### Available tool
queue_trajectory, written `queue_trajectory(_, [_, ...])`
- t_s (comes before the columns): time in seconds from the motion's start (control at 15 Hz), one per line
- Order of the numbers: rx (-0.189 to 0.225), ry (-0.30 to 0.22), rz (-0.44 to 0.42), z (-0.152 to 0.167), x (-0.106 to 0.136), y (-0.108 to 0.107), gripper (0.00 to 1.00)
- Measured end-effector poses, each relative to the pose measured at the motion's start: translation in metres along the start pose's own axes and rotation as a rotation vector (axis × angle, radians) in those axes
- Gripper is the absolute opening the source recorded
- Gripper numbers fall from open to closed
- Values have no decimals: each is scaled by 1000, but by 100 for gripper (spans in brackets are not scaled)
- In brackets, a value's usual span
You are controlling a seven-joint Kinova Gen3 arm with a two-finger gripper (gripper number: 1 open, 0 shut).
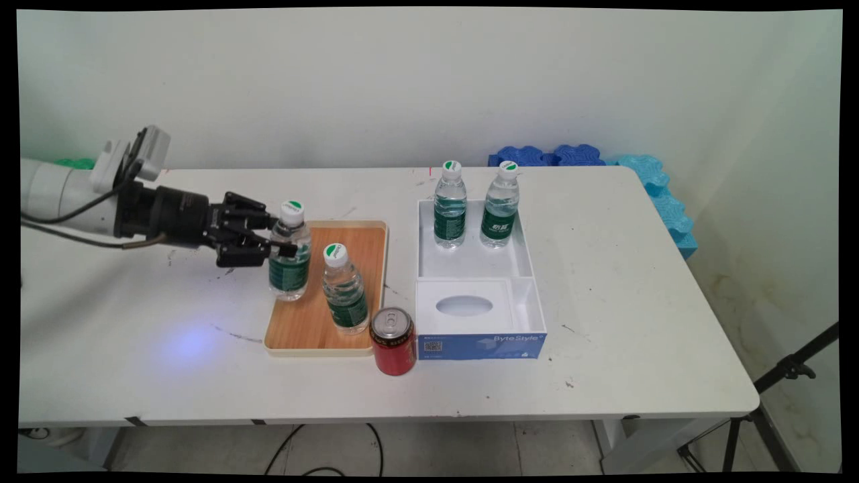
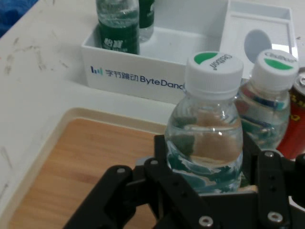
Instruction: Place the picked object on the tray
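Observation:
My black gripper (image 1: 280, 236) comes in level from the left and is shut on a water bottle (image 1: 290, 258) with a white cap and green label, gripping just below its shoulder. That bottle (image 2: 206, 138) is held upright just above the left part of a wooden tray (image 1: 315, 322). In the hand view the fingers (image 2: 164, 152) press against both sides of it. A second water bottle (image 1: 344, 290) stands on the same tray just right of it and nearer the front, seen too in the hand view as the second bottle (image 2: 267, 105).
A red soda can (image 1: 394, 341) stands at the tray's front right corner. A white box (image 1: 530, 268) to the right holds two more water bottles (image 1: 449, 213) (image 1: 500, 213) at the back and a tissue box (image 1: 480, 318) in front. Blue foam pieces (image 1: 661, 194) lie at the far right.

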Motion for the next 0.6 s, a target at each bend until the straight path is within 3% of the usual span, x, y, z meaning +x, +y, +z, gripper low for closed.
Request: queue_trajectory(0.6, [3,30,-70,16,-21,21,0])
